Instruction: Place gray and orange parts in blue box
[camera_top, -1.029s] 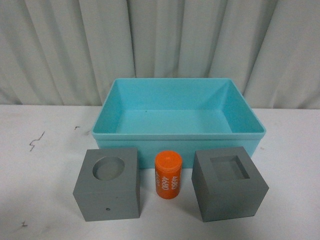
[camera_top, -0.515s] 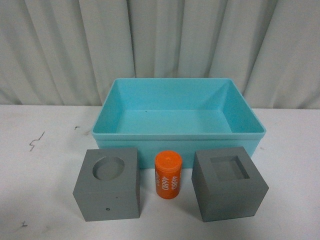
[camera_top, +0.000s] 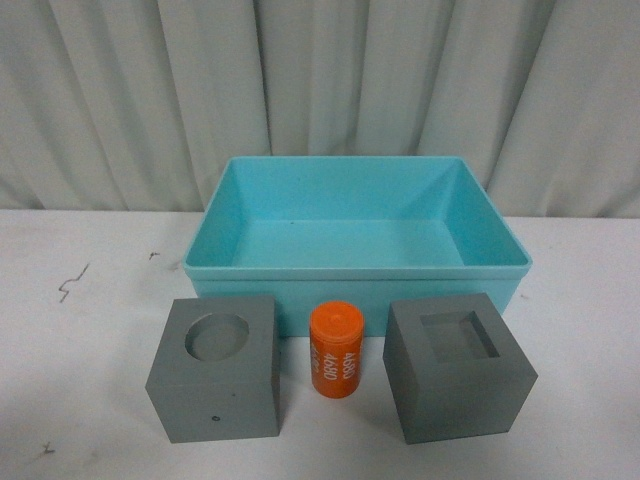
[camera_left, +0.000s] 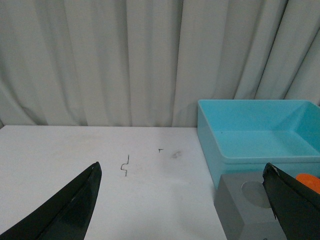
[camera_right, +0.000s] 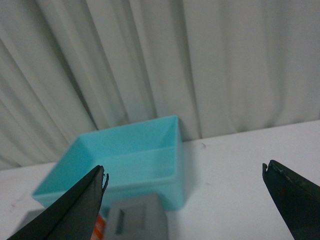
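White tabletop (camera_top: 90, 340), pale curtain (camera_top: 150, 100) behind its far edge. Near that far edge, at the middle: box (camera_top: 360, 285), light blue, open upward. Just before the box's near wall, toward the tabletop's near edge, in a row: round-recess cube (camera_top: 215, 385) leftmost, square-recess cube (camera_top: 460, 385) rightmost and slightly turned, both gray. Between the cubes, touching neither: cylinder (camera_top: 335, 352), orange, upright, white numbers down its side. All three outside the box. Left fingers (camera_left: 70, 210) spread wide, released; right fingers (camera_right: 75, 210) likewise spread, grasping nothing.
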